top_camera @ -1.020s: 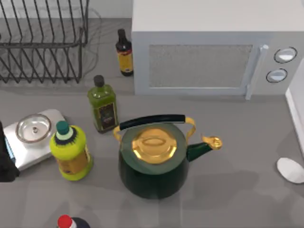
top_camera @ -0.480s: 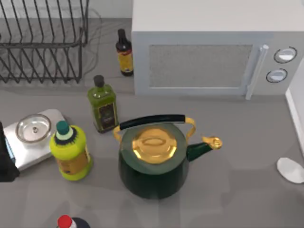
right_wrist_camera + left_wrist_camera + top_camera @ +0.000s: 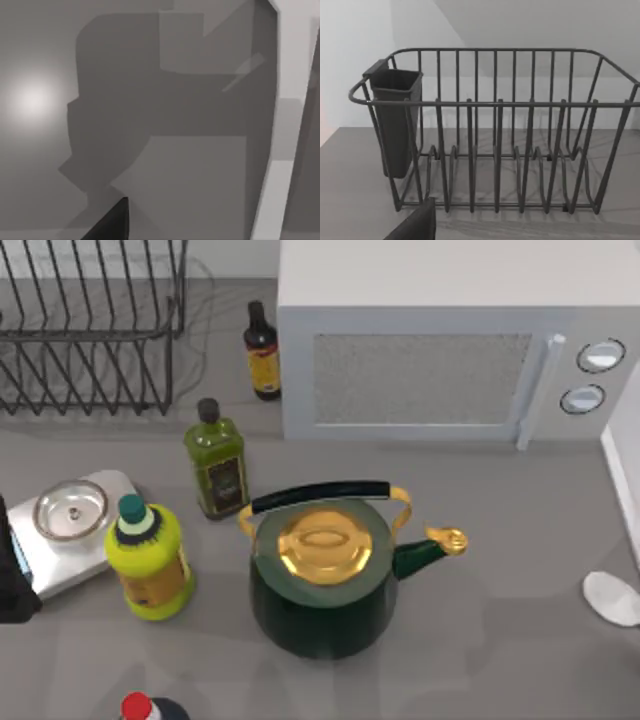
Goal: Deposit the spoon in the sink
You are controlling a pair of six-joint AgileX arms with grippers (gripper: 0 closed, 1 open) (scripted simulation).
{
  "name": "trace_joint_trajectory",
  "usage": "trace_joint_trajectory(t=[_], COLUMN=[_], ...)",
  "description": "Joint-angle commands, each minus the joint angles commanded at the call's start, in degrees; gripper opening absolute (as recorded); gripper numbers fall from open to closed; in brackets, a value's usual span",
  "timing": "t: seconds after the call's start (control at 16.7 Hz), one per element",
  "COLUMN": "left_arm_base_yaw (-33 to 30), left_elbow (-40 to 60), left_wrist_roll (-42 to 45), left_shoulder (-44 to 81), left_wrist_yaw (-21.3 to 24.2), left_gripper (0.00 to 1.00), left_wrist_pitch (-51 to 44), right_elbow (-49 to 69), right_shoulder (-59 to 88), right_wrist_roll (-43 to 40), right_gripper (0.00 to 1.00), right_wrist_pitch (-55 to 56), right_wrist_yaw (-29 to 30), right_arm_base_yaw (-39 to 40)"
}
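Grey tabletop (image 3: 520,570) under a pale wall, crowded toward the middle and the nine o'clock side in the top view. Dark green kettle (image 3: 325,585) with a gold lid (image 3: 323,545) and gold-tipped spout at centre, spout aimed toward three o'clock. White microwave (image 3: 450,340) behind it at twelve to one o'clock, a small dark sauce bottle (image 3: 263,352) just beside its front corner. Olive oil bottle (image 3: 216,462) at ten o'clock of the kettle, a yellow-green bottle with a teal cap (image 3: 148,560) at nine o'clock of it, near but apart. Round metal dish with a centre knob (image 3: 70,510) resting on a white scale (image 3: 75,555) at the nine o'clock edge; a red-capped bottle (image 3: 140,708) at seven o'clock. Wire dish rack (image 3: 90,330) at eleven o'clock, seen close in the left wrist view with a dark cutlery cup (image 3: 395,120) hung on one end. Spoon (image 3: 611,598) lying on the tabletop at the three o'clock edge, well apart from the kettle, untouched. Left claw and right claw: cannot tell whether spread or pressed together; a dark sliver at each wrist view's edge.
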Motion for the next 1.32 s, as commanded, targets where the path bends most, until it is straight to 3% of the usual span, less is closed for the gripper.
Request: trace_joint_trajectory(t=[0.54, 1.02, 1.08, 1.32], left_arm_base_yaw=[0.0, 0.0, 0.0, 0.0], left_elbow=[0.0, 0.0, 0.0, 0.0], left_wrist_roll=[0.0, 0.0, 0.0, 0.0], left_shoulder=[0.0, 0.0, 0.0, 0.0], left_wrist_yaw=[0.0, 0.0, 0.0, 0.0], left_gripper=[1.00, 1.00, 1.00, 1.00], left_wrist_pitch=[0.0, 0.0, 0.0, 0.0], right_elbow=[0.0, 0.0, 2.3, 5.3], right_shoulder=[0.0, 0.0, -4.0, -5.3], right_wrist_roll=[0.0, 0.0, 1.0, 0.7], right_gripper=[0.02, 0.00, 0.00, 0.00], right_wrist_pitch=[0.0, 0.0, -5.6, -9.9], right_wrist_yaw=[0.0, 0.0, -1.0, -1.0], right_arm_base_yaw=[0.0, 0.0, 0.0, -0.1])
